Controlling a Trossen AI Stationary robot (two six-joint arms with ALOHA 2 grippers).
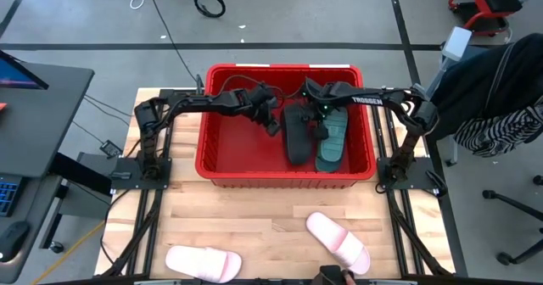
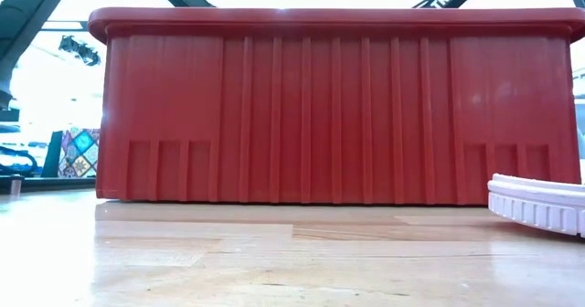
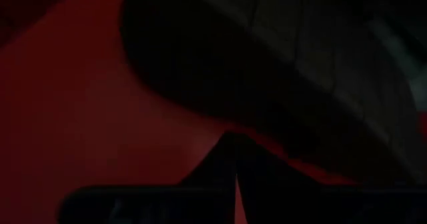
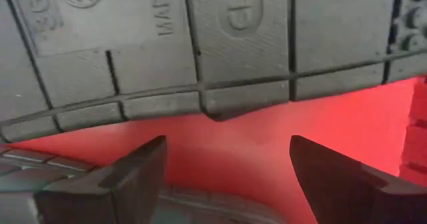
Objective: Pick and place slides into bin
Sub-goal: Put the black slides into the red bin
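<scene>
Fingers of the left gripper (image 1: 271,125) are closed and empty inside the bin (image 1: 222,159); right gripper (image 1: 322,108) fingers gape over the black slide (image 1: 297,136) and teal slide (image 1: 333,142). Two pink slides (image 1: 202,262) lie near.

Table layout: bin and slides

The bin (image 1: 222,164) stood at the far middle of the table (image 1: 254,217). In its right half lay two slides side by side, one (image 1: 296,134) left of the other (image 1: 333,141). Two more slides lay on the table's near edge, one (image 1: 202,262) left, one (image 1: 338,243) right.
</scene>
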